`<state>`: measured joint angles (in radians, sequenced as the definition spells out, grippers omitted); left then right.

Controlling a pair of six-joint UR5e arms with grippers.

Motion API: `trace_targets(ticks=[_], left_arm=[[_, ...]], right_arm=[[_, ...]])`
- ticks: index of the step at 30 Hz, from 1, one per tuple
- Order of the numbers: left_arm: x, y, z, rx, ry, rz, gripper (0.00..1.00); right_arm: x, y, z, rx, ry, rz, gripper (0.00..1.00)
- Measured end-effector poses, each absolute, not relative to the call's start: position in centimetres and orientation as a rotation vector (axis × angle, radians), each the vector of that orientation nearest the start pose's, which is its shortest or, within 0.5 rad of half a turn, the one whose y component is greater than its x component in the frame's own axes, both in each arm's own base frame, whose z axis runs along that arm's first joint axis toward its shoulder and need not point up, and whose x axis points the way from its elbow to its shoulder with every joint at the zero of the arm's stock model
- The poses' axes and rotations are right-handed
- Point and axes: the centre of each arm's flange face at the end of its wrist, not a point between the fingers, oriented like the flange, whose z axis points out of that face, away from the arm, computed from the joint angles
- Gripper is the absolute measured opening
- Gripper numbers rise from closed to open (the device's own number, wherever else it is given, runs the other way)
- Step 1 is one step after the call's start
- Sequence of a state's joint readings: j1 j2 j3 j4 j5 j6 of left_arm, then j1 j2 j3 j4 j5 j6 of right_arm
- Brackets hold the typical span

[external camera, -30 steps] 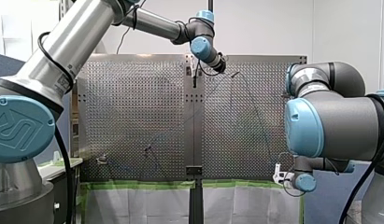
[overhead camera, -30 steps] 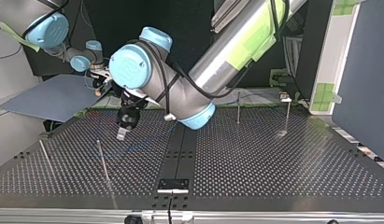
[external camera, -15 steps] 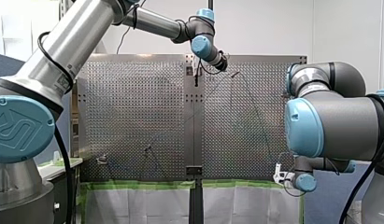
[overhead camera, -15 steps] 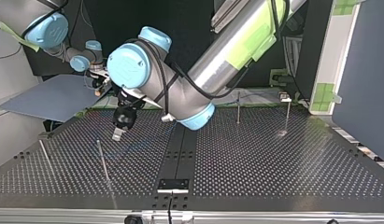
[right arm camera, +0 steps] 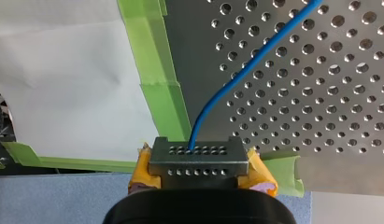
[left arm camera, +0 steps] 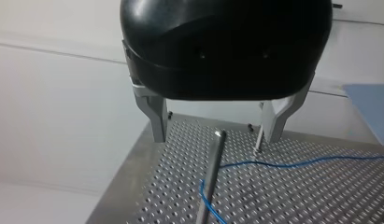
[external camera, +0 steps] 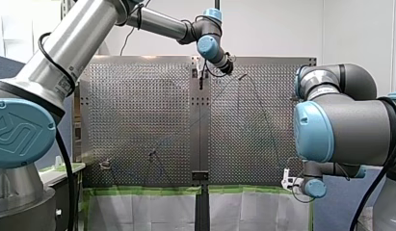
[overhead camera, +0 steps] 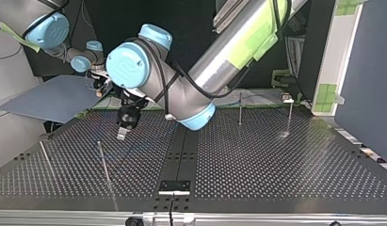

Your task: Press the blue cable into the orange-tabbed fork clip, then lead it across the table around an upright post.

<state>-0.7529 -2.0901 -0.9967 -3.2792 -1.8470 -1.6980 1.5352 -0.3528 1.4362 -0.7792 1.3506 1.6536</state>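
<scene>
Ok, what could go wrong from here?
My left gripper is open with the post ahead of its fingers: a forward move could knock it. The blue cable lies slack at the post's foot and might snag. My right gripper is shut on the cable, so a pull may drag it taut against the post.

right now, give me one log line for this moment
left hand open, post ahead | right hand shut on cable at table edge | cable bends at post
</scene>
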Motion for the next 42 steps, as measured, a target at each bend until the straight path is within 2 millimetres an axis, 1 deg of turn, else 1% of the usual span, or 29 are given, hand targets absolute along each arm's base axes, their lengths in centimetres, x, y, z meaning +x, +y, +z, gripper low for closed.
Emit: trace_targets(ticks=[8,30,36,39,42], left_arm=[[42.2,-54.2,44.2,0.301,1.703,-0.379,0.99],[40.9,-54.5,44.3,0.313,1.714,-0.378,0.99],[40.5,-53.4,45.5,0.285,1.688,-0.415,0.99],[40.6,-52.4,46.2,0.246,1.67,-0.436,0.99],[41.1,-50.9,47.0,0.19,1.648,-0.444,0.99]], right_arm=[[13.3,-65.0,-16.1,1.516,-1.445,1.274,0.0],[13.4,-65.0,-16.1,1.52,-1.444,1.274,0.0],[13.4,-64.9,-16.2,1.522,-1.444,1.273,0.0],[13.4,-65.0,-16.2,1.522,-1.443,1.273,0.0],[13.4,-65.0,-16.1,1.523,-1.444,1.273,0.0]])
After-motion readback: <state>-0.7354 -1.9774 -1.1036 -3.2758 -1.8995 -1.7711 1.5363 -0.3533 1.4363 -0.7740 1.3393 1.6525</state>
